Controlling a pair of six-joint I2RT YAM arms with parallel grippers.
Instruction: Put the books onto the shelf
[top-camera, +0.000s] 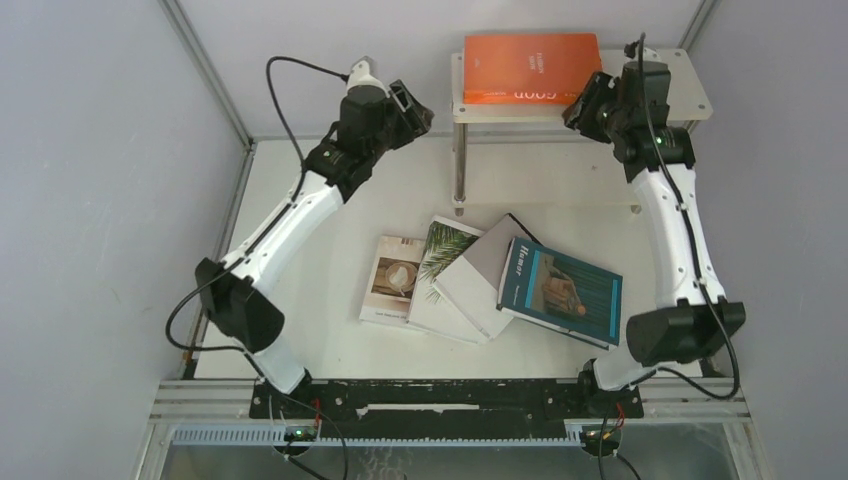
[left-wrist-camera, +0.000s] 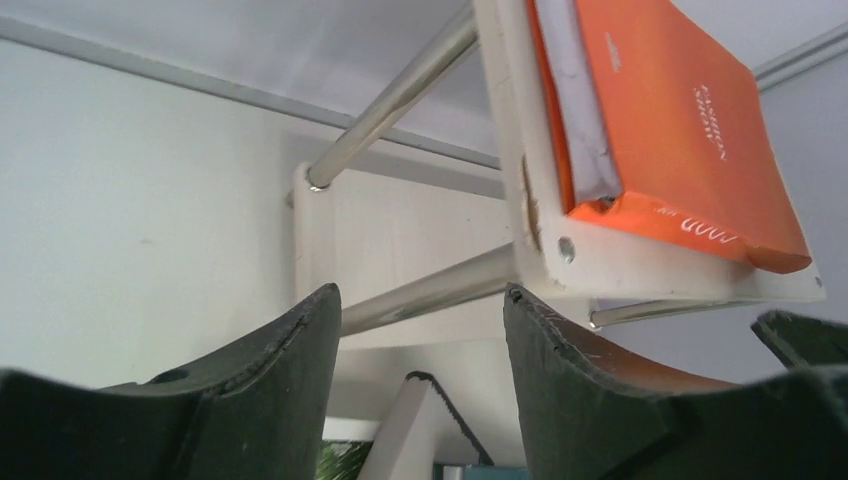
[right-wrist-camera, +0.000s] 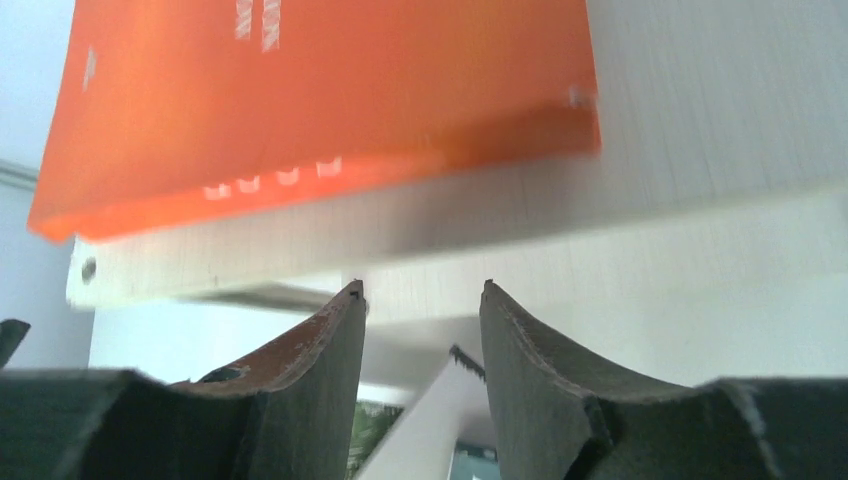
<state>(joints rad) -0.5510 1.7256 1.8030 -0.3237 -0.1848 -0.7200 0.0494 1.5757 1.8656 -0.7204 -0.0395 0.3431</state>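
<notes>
A bright orange book lies flat on the top board of the shelf at the back. My left gripper hangs open just left of the shelf, apart from it, with nothing between its fingers. My right gripper is open at the book's right front corner and holds nothing. Down on the table lie the coffee-cup book, the palm-leaf book, the grey-white book and the dark teal book, overlapping. From the left wrist, the orange book rests on the board beyond the gripper. The right wrist shows the book above the gripper.
The shelf stands on shiny metal legs at the table's far edge, against the back wall. Grey side walls close in the table on the left and right. A black rail with both arm bases runs along the near edge.
</notes>
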